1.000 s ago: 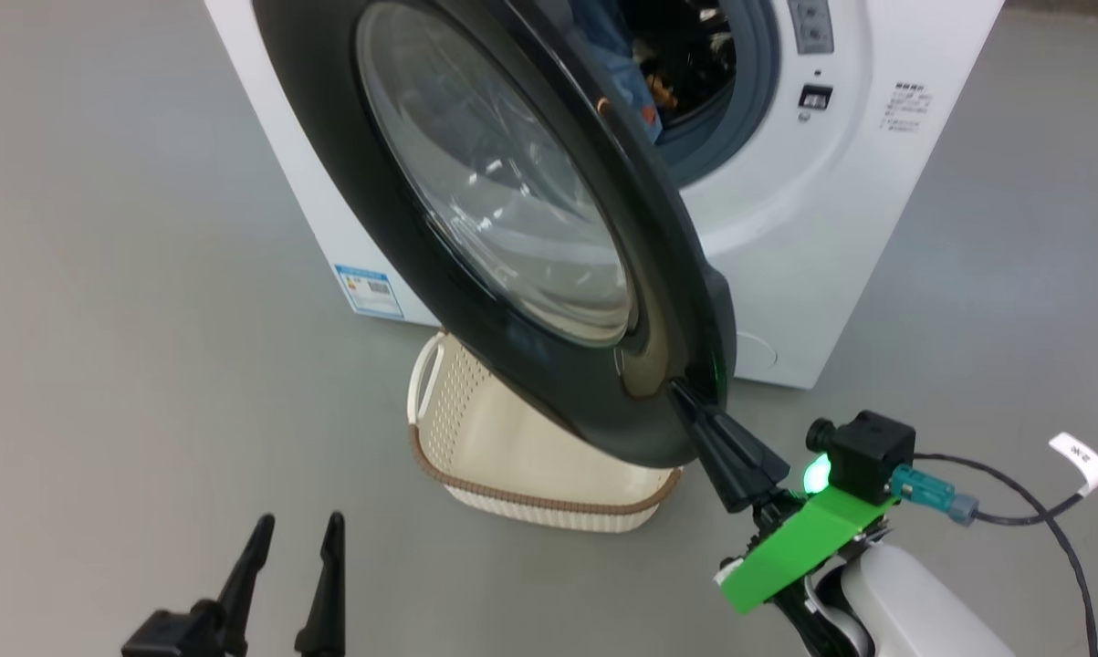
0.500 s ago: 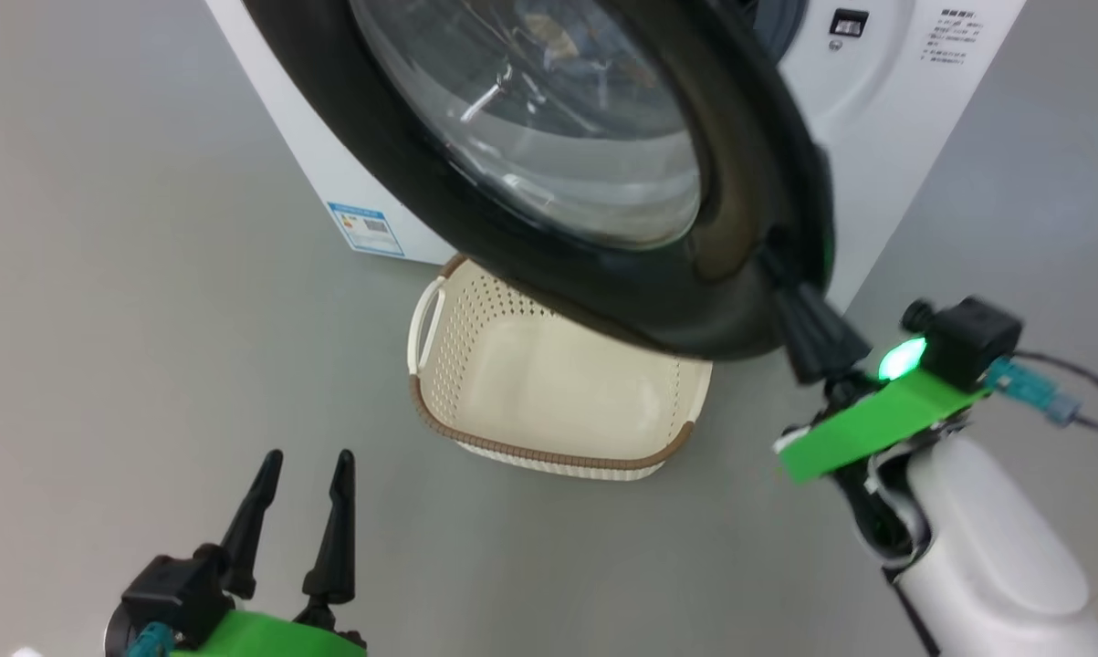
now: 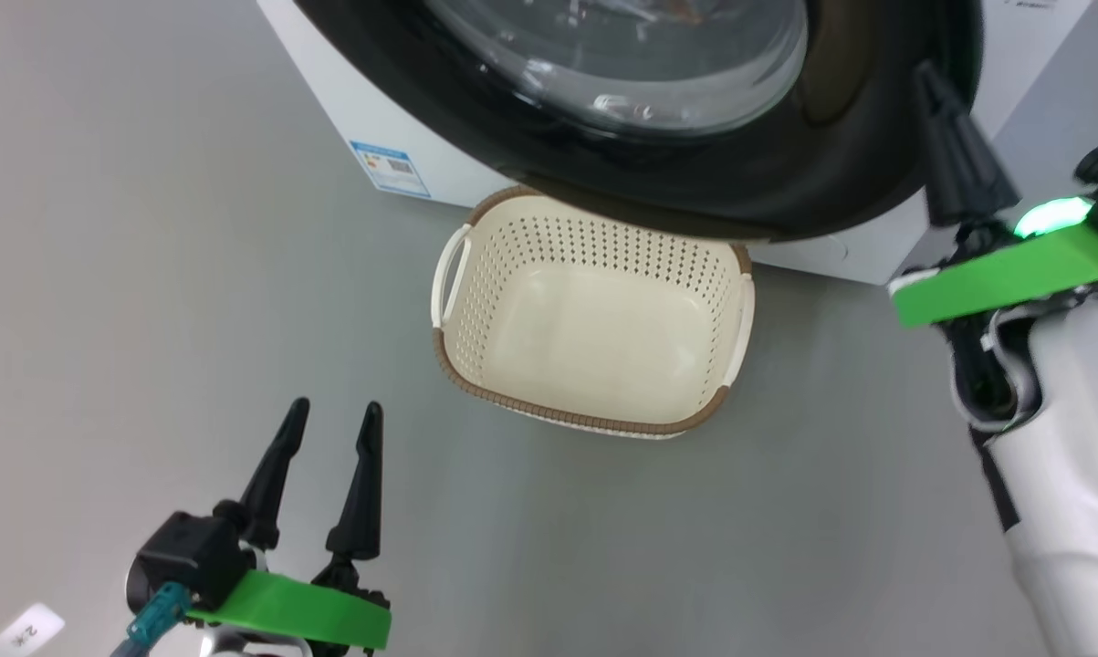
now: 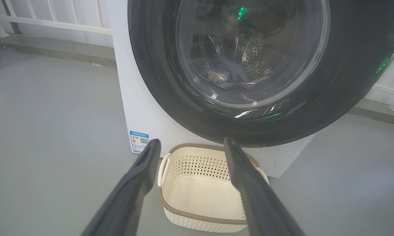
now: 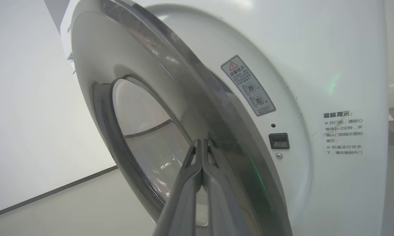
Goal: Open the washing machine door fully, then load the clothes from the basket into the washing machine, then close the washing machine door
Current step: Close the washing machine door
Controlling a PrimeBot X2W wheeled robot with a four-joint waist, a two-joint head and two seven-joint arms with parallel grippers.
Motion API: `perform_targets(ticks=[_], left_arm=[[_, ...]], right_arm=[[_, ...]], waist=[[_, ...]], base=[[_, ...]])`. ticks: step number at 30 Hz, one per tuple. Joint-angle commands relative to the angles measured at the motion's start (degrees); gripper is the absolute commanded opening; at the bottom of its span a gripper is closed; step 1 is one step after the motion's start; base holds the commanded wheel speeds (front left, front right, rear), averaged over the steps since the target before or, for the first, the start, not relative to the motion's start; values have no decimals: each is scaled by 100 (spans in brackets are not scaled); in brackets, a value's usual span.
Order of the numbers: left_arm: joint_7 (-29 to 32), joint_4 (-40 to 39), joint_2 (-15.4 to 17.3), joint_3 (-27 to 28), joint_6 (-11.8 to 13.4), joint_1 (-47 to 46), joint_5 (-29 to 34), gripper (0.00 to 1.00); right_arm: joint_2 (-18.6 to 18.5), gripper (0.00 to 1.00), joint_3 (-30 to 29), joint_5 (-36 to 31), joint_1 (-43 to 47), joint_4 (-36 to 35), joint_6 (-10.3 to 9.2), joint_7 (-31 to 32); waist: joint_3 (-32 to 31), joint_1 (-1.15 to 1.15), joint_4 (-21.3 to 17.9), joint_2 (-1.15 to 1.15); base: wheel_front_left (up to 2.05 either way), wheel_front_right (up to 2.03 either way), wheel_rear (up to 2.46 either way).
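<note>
**A:** What is counted in the head view?

**B:** One basket (image 3: 576, 416), one washing machine door (image 3: 740, 178) and two pincers are counted. The left pincer (image 3: 337, 404) is held spread open above the grey floor (image 3: 129, 301), near the basket's front left corner but apart from it. The right pincer (image 3: 925, 75) is pressed shut with nothing gripped, and its tip is laid at the door's right edge. The basket is set on the floor just in front of the washing machine (image 3: 375, 114), partly under the door.

**A:** And what is added by the left wrist view?

**B:** The clothes (image 4: 228, 73) are made out there as one blue heap in the drum, through the door (image 4: 151, 65) glass. The basket (image 4: 200, 215) is framed between the parted fingers of the left pincer (image 4: 192, 140), beyond their tips. One blue label (image 4: 139, 142) is seen on the machine (image 4: 131, 98).

**A:** And by the right wrist view?

**B:** The door's silver outer face (image 5: 183, 82) is shown, with a gap left to the machine's front (image 5: 314, 65). The shut right pincer (image 5: 202, 141) is pointed at that outer rim. One warning sticker (image 5: 248, 85) and one latch slot (image 5: 278, 141) are counted.
</note>
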Motion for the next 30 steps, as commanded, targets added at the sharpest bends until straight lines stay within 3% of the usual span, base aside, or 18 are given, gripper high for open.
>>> perform_targets(ticks=[1, 22, 30], left_arm=[[-37, -175, 53, 154, -9, -230, -44, 100], [-37, -326, 52, -107, -9, -691, -257, 100], [-37, -225, 52, -2, -9, -678, -221, 100]], right_arm=[[-48, 0, -60, -2, -267, -127, 8, -28], [-287, 0, -587, -269, -1647, 238, 8, -28], [-382, 0, -79, -342, -1252, 87, 8, -28]], waist=[[154, 0, 104, 0], [792, 0, 356, 0], [679, 0, 224, 0]], base=[[0, 0, 0], [0, 0, 0], [0, 0, 0]])
